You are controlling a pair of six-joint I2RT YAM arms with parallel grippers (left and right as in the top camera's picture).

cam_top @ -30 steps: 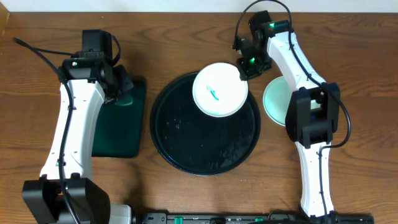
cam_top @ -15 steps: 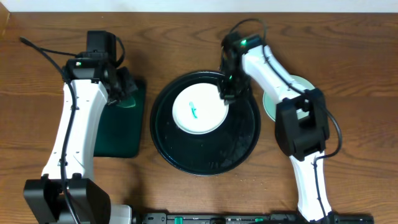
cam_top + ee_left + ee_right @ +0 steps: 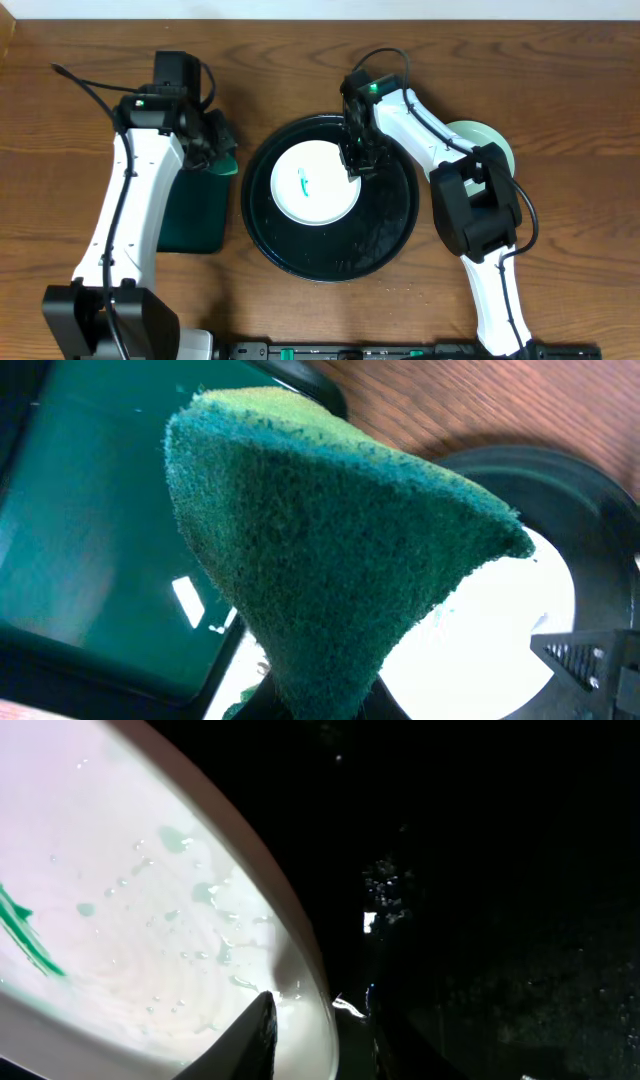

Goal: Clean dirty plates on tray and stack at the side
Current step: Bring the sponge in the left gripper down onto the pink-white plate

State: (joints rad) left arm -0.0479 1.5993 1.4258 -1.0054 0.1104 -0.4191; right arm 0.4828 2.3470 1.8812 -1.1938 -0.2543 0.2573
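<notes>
1 plate (image 3: 318,196) on tray (image 3: 385,238); L end effector (image 3: 212,151) clamps sponge (image 3: 330,550), R end effector (image 3: 356,162) unclear.

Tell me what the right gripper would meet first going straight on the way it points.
The plate: the right gripper is at its rim, with one finger down inside it. Just outside the rim it would probably meet the black tray instead; depth is unclear.

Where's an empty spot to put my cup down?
The table is bare right of the right arm and left of the left arm. The tray's near half too. Crowded: around the plate and right gripper, and the left gripper's sponge.
</notes>
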